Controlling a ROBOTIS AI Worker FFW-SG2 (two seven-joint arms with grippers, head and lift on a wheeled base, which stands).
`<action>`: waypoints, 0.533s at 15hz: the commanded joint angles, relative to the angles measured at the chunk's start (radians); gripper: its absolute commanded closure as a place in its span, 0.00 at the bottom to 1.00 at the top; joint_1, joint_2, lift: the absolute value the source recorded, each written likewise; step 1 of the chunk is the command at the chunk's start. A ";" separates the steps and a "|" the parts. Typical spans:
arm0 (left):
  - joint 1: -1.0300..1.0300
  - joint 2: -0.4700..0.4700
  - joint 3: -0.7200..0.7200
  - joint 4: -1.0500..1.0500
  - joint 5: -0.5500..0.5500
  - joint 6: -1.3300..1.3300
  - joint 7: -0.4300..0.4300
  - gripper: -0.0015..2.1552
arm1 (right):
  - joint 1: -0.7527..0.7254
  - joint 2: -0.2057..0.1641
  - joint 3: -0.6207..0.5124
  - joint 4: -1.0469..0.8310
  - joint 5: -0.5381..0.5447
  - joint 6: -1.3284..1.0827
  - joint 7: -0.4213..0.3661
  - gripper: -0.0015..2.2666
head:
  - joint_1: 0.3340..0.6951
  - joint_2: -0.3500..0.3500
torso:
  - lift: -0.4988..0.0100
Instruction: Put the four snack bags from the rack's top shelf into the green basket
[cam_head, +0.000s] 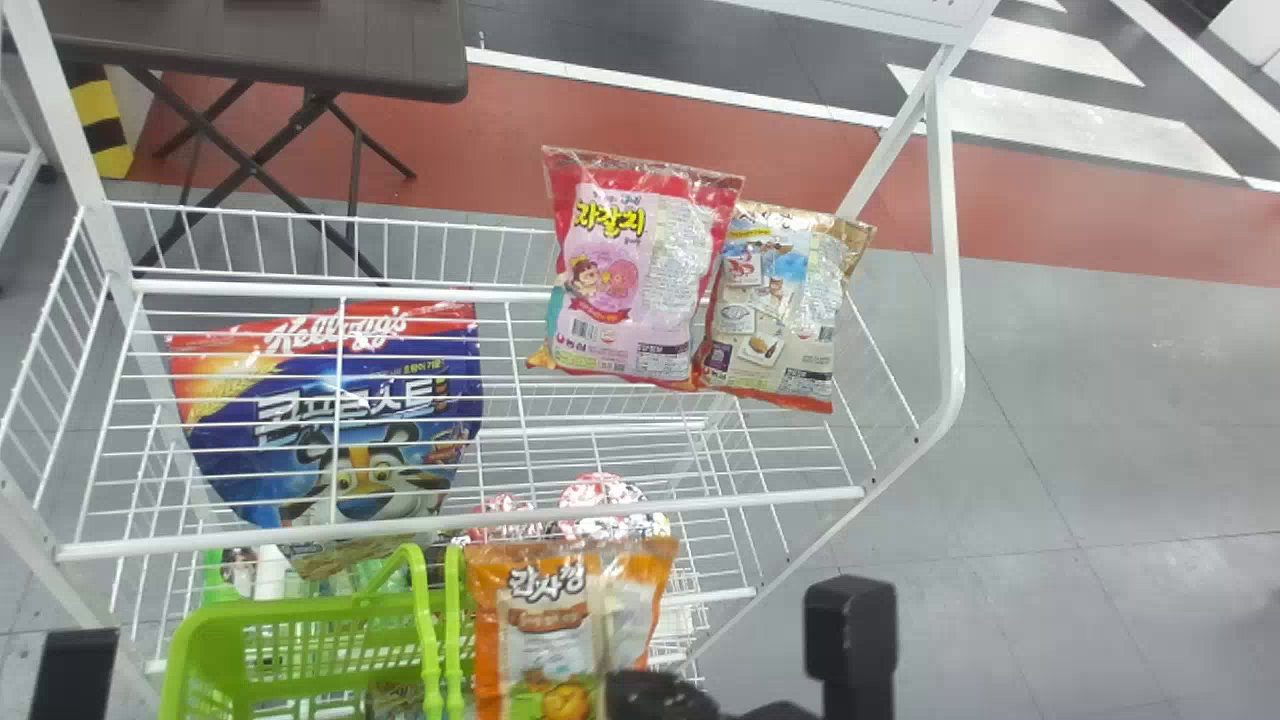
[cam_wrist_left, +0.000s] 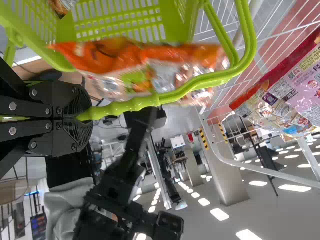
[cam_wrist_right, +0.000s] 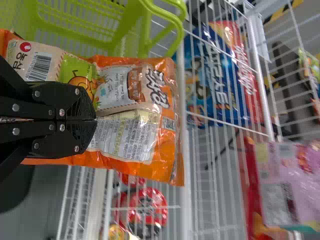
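**Orange snack bag held beside the green basket**

Nearest, the left claw (cam_wrist_left: 82, 120) is clenched on a handle of the green basket (cam_head: 300, 608). To its right, the right claw (cam_head: 655, 693) grasps the orange snack bag (cam_head: 545, 620) near its middle. The bag is plump, glossy and creased, with pale printed panels and a crimped end; I can't tell whether it touches the basket.

Farther off, on the rack (cam_head: 480, 520), a blue-and-red bag (cam_head: 340, 400) lies left; right, a crinkled pink-and-red bag (cam_head: 635, 270) overlaps a beige-and-brown one (cam_head: 775, 310).
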 joint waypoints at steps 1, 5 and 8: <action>0.000 0.000 -0.002 -0.002 0.000 0.001 0.001 0.99 | -0.008 0.001 0.078 0.042 0.006 0.005 0.010 0.97 | 1.00 0.00 | 0.98; 0.005 0.001 -0.021 -0.015 -0.009 0.001 0.004 0.99 | -0.042 0.000 0.166 0.082 0.044 0.005 0.009 0.97 | 1.00 0.00 | 0.98; 0.006 0.001 -0.021 -0.018 -0.012 0.001 0.007 0.99 | -0.056 -0.009 0.211 0.122 0.039 0.026 0.024 0.97 | 1.00 0.01 | 0.98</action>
